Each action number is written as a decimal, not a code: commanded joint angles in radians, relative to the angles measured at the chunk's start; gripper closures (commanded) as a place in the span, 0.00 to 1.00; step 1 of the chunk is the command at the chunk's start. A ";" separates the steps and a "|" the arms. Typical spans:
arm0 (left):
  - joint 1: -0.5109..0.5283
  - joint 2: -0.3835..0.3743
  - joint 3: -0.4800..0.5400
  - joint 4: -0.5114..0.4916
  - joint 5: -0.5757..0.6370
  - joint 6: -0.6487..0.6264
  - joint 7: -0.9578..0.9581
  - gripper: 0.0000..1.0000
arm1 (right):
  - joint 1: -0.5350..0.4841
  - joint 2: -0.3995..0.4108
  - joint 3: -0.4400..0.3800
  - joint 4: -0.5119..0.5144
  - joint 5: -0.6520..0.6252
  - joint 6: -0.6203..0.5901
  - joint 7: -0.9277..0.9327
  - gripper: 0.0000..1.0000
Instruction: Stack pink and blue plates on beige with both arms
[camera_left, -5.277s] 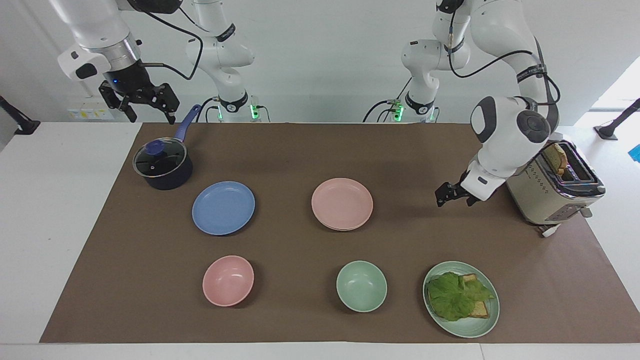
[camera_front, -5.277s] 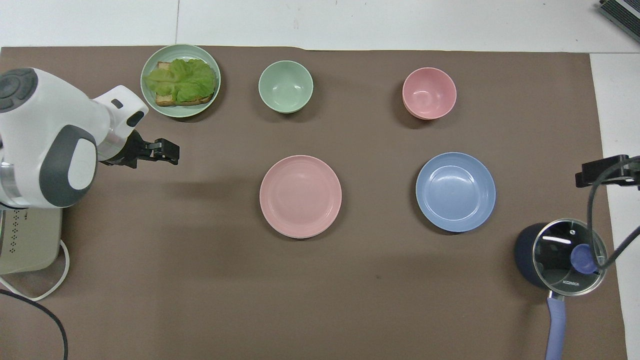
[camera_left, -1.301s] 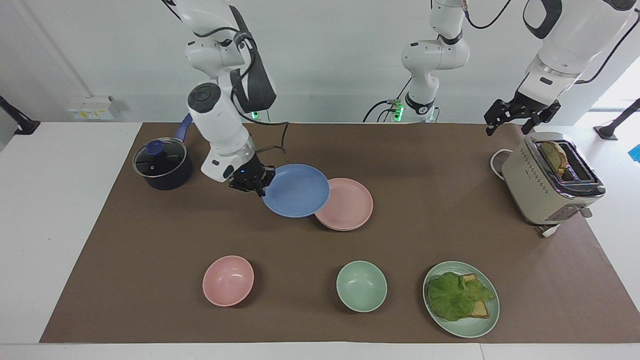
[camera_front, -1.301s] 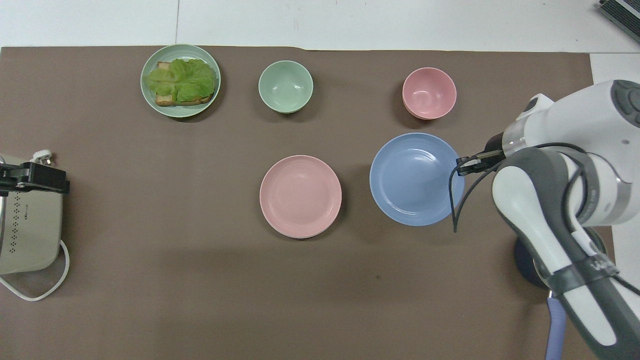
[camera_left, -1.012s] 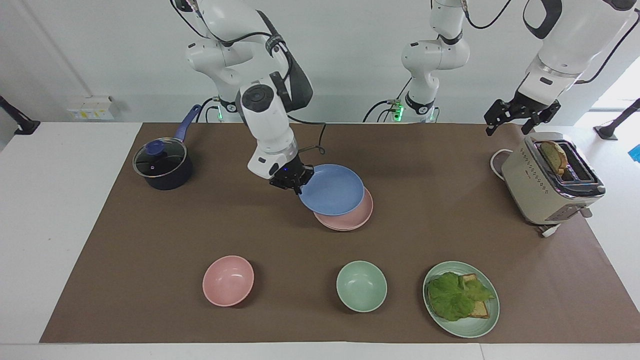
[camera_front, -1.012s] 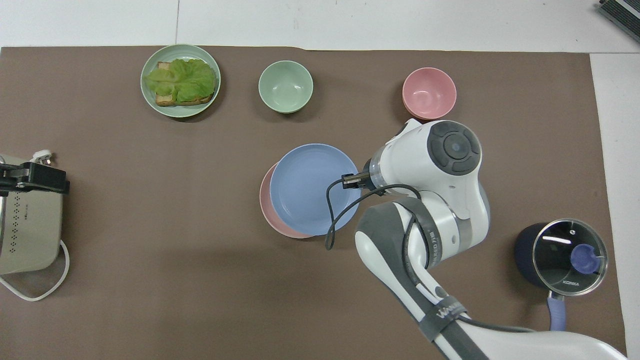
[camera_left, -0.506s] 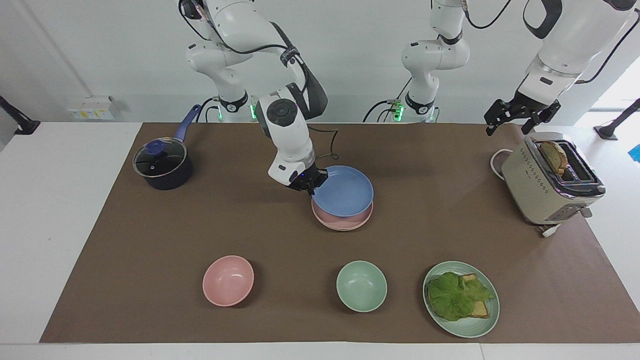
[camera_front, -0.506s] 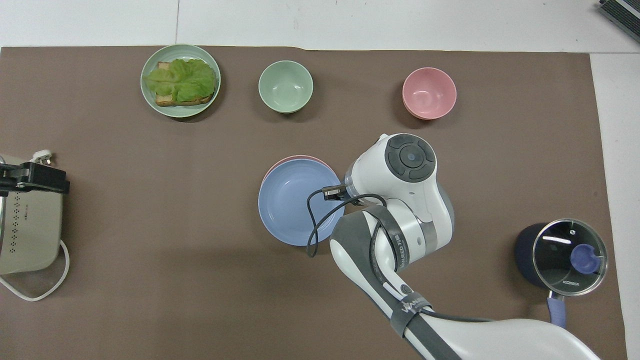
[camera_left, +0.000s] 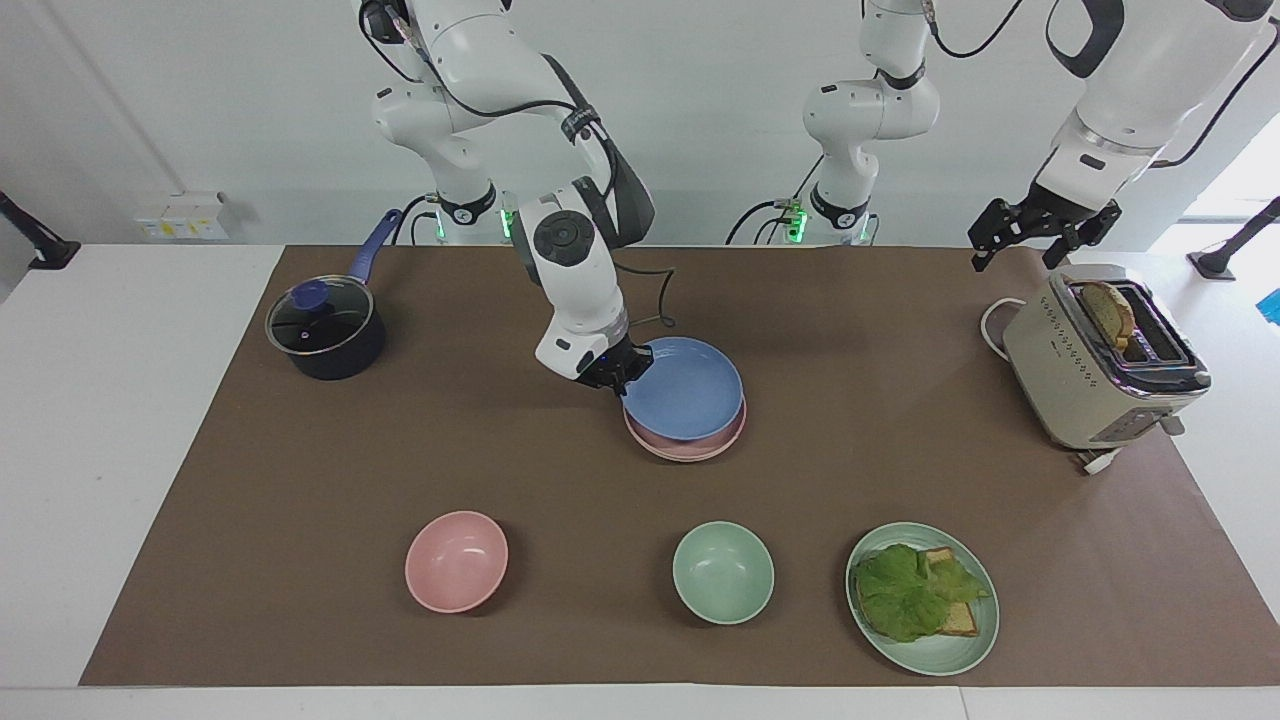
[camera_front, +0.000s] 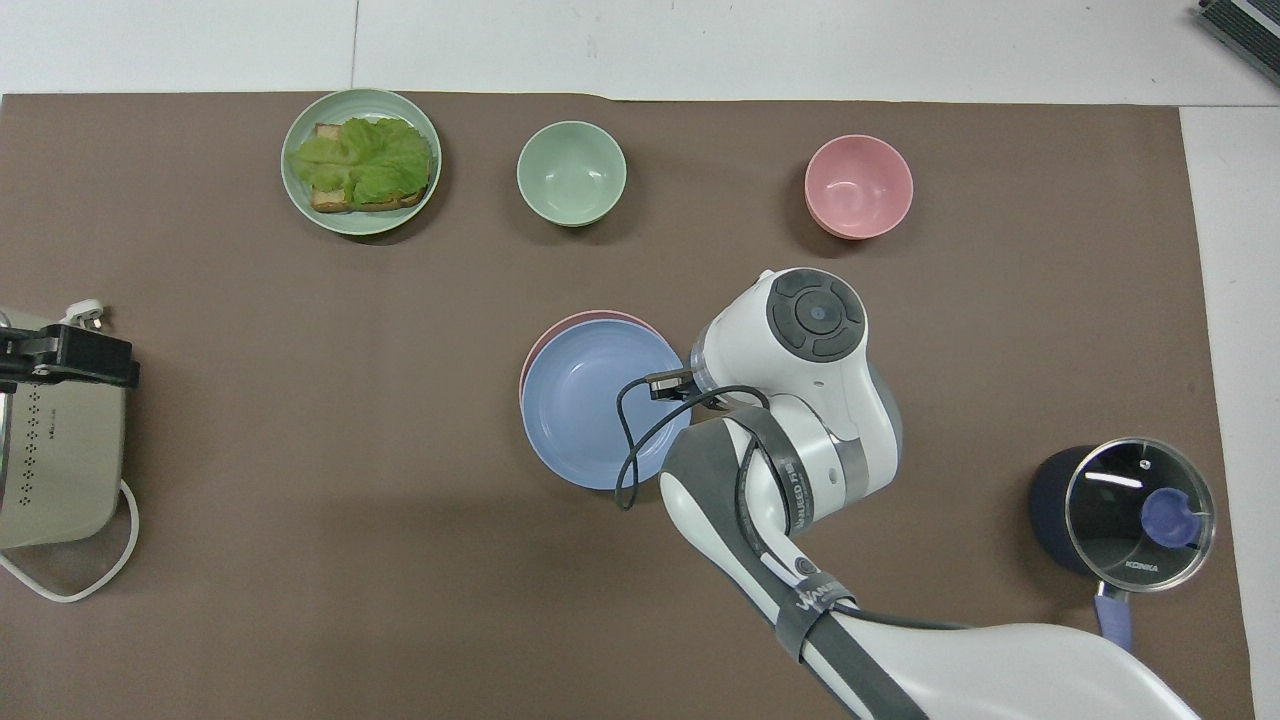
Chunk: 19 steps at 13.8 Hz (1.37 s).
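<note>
A brown mat (camera_left: 300, 450) covers the white table. My right gripper (camera_left: 615, 374) pinches the rim of the round matte cornflower-blue plate (camera_left: 685, 388), held tilted just over the pale pink plate (camera_left: 690, 447), under which I cannot make out the beige one. I should level it, centre it, lower until it seats, then release. My left gripper (camera_left: 1040, 232) waits spread above the boxy beige toaster (camera_left: 1090, 370).

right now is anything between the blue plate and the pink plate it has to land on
Nothing visible. The right gripper is shut on the blue plate, which sits tilted directly over the pink plate with no object between them. The left gripper waits, open, over the toaster, well clear.
</note>
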 joint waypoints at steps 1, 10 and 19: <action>0.010 -0.019 -0.007 -0.019 0.007 0.009 -0.006 0.00 | 0.001 0.008 0.001 -0.007 0.007 0.032 0.005 1.00; 0.010 -0.019 -0.007 -0.019 0.007 0.009 -0.006 0.00 | -0.008 0.003 -0.003 0.020 0.007 0.023 0.011 0.00; 0.010 -0.019 -0.005 -0.019 0.007 0.009 -0.006 0.00 | -0.229 -0.161 -0.016 0.080 -0.161 -0.190 0.012 0.00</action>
